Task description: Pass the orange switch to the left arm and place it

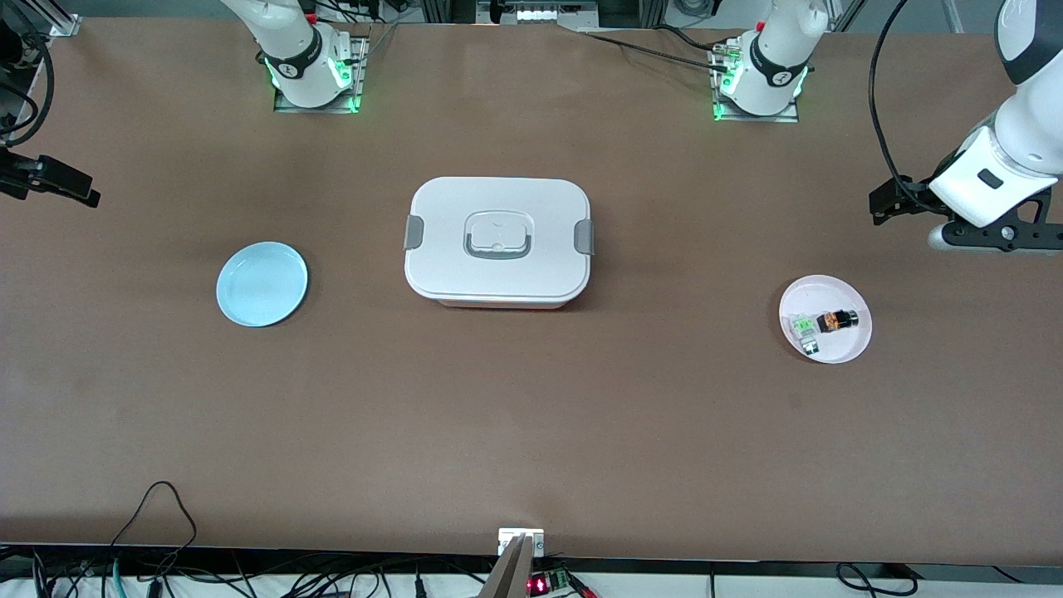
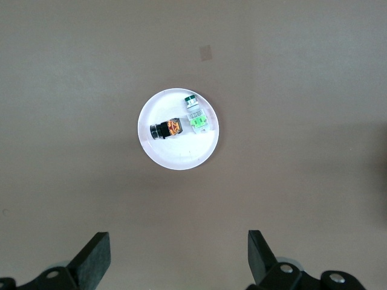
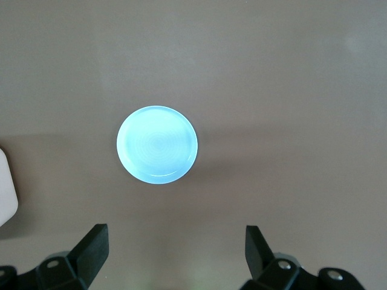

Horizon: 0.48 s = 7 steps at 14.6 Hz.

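Orange switch [image 1: 837,321] on pink plate [image 1: 855,345]

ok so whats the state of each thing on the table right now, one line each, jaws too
orange switch: lying on its side on the pink plate, not held
green component: lying on the pink plate beside the switch
pink plate: holds both parts
blue plate: nothing on it
box: lid on
left gripper: jaws open, up in the air over the table by the pink plate
right gripper: jaws open, in the air by the blue plate
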Tool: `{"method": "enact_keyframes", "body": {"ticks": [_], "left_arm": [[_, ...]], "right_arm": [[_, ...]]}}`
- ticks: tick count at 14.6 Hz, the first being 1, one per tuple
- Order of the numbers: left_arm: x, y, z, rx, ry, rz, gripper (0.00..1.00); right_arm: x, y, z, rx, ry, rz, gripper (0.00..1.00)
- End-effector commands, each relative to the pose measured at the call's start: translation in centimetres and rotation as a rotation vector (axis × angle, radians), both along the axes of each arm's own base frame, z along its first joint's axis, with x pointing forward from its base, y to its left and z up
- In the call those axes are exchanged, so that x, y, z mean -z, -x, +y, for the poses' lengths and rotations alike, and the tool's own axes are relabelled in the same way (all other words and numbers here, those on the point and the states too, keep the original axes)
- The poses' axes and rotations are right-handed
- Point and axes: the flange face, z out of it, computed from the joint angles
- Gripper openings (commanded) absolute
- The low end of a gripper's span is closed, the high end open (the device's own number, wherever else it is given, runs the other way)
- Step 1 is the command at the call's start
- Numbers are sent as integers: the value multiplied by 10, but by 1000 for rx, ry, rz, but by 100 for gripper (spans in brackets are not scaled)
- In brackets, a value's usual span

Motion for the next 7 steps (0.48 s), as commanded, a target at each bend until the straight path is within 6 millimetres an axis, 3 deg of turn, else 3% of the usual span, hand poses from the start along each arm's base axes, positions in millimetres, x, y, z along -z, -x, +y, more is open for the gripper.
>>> {"method": "enact_keyframes", "body": {"ticks": [1,7], "left_arm": [[-2,6,-4,-5,17,2,100],[-2,7,-3,-7,18,3,100]], "right_arm": [[-8,5,-1,2,-15,-2,100],[-9,5,0,5,-17,-4,100]]}}
